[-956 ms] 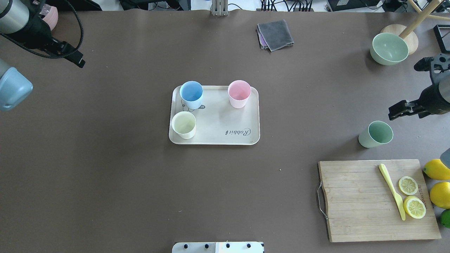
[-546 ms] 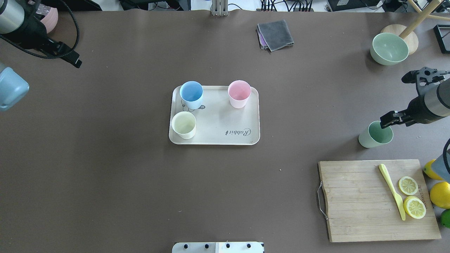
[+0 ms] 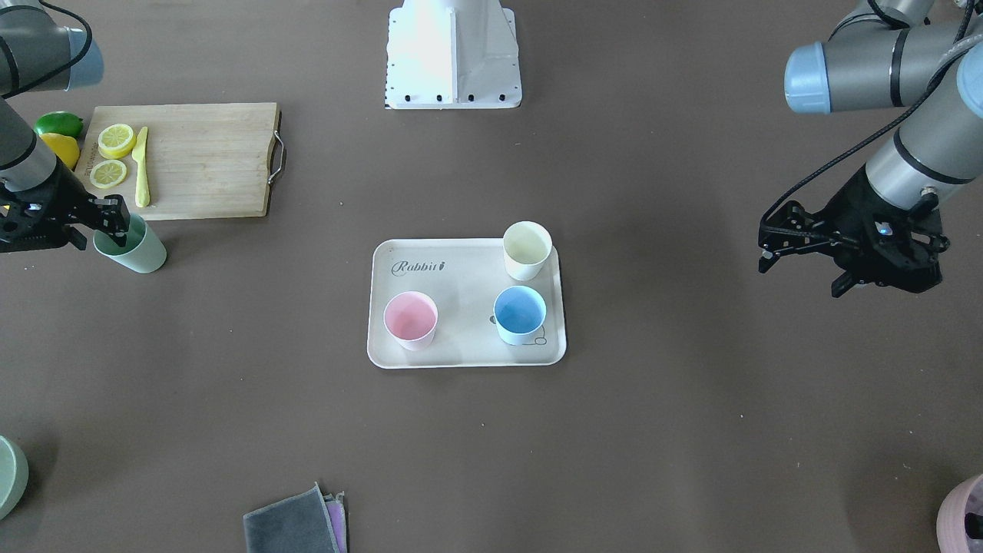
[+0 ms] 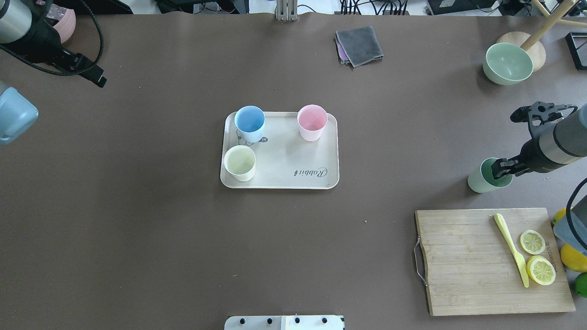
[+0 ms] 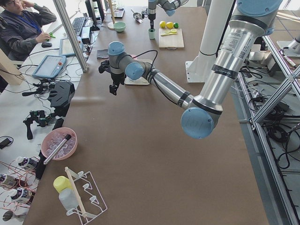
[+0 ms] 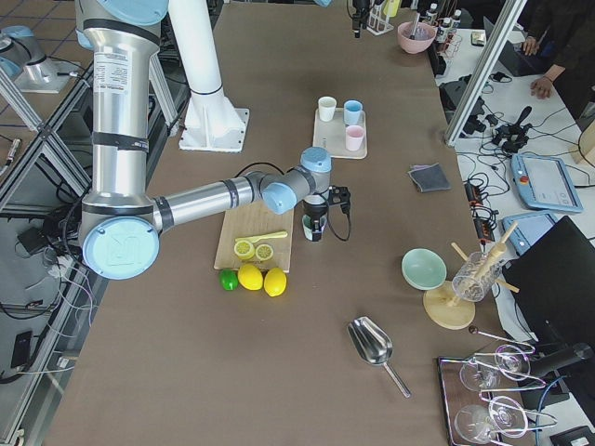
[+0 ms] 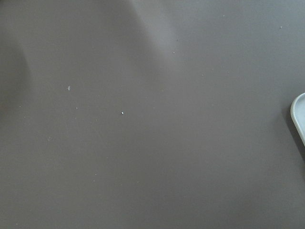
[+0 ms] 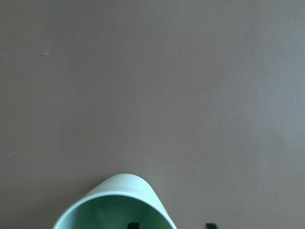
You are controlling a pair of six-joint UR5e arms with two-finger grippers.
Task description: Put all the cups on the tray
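Note:
The beige tray (image 4: 284, 156) lies mid-table, also in the front view (image 3: 461, 307). On it stand the light blue cup (image 4: 250, 123), the pink cup (image 4: 312, 121) and the cream cup (image 4: 240, 162). The mint green cup (image 4: 481, 181) stands on the bare table to the right, beyond the cutting board. My right gripper (image 4: 500, 170) is open at this cup's rim. In the right wrist view one fingertip (image 8: 133, 225) is inside the cup (image 8: 114, 200) and the other outside. My left gripper (image 3: 799, 265) is open and empty, far out on the left side.
A wooden cutting board (image 4: 463, 261) with lemon slices and a yellow knife lies just before the green cup. Whole lemons (image 4: 573, 256) sit at the right edge. A green bowl (image 4: 508, 63) and a grey cloth (image 4: 359, 45) lie at the back.
My right gripper has moved down and inward from beside the green cup onto its rim. The cups on the tray have not moved. The left arm has barely shifted.

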